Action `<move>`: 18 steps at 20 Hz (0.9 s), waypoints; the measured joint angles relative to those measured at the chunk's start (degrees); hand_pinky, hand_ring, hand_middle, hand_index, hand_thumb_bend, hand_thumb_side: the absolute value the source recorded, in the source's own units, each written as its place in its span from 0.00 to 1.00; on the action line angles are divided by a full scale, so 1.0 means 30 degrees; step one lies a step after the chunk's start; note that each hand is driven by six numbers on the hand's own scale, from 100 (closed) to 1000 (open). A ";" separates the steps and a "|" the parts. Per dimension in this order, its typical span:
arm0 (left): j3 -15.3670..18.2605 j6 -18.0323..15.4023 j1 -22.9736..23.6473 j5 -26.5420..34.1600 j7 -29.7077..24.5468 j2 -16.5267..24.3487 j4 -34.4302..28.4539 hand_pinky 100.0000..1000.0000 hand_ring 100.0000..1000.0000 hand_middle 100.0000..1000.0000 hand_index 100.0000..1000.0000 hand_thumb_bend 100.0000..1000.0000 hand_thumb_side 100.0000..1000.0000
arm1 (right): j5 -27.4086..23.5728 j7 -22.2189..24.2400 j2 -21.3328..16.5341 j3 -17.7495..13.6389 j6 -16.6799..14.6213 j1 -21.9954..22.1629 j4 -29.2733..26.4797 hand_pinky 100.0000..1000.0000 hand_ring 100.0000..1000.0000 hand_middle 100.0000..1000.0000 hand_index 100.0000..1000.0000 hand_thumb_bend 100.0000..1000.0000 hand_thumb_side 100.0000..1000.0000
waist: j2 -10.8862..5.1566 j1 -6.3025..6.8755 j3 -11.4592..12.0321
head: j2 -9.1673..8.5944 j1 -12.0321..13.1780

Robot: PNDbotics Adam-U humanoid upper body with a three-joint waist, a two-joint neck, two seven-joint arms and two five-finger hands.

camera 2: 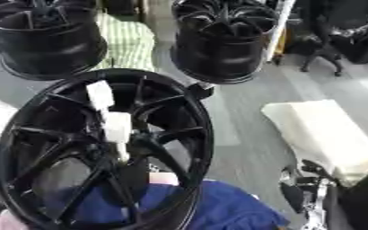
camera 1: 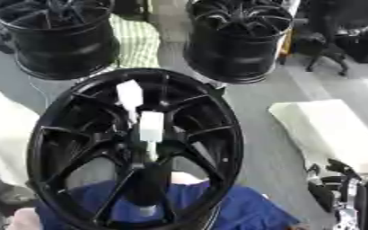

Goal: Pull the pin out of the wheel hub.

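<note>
A black wheel hub (camera 1: 132, 148) stands tilted at lower left, its spoked face toward the camera, over a blue cloth (camera 1: 242, 211). A white pin (camera 1: 151, 130) rises from its centre, with a white tag (camera 1: 130, 94) just above it. Two more black wheels (camera 1: 238, 40) stand behind. A pale foam block (camera 1: 328, 132) lies right. The right hand (camera 1: 332, 184) shows at the lower right corner, fingers relaxed, holding nothing.
</note>
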 measured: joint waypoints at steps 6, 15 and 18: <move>0.0000 -0.0010 0.0000 -0.0047 -0.0115 0.0000 0.0000 0.52 0.56 0.48 0.86 0.68 0.57 | 0.0000 0.0000 0.0000 0.0000 0.0000 0.0000 0.0000 0.42 0.47 0.59 0.70 0.12 0.07 | 0.0000 0.0000 0.0000 | 0.0000 -0.0047; 0.0000 0.0033 0.0000 -0.0047 -0.0182 0.0000 0.0000 0.52 0.57 0.48 0.86 0.58 0.62 | -0.0001 0.0043 0.0000 0.0000 0.0040 0.0005 0.0000 0.43 0.47 0.59 0.71 0.12 0.07 | 0.0000 -0.0001 0.0021 | 0.0000 -0.0052; 0.0000 0.0088 0.0000 -0.0051 -0.0236 0.0000 0.0000 0.52 0.57 0.48 0.86 0.57 0.62 | 0.0008 0.0168 -0.0100 -0.0002 0.0152 0.0013 -0.0024 0.44 0.48 0.60 0.72 0.13 0.08 | -0.0001 -0.0004 0.0052 | -0.0001 -0.0052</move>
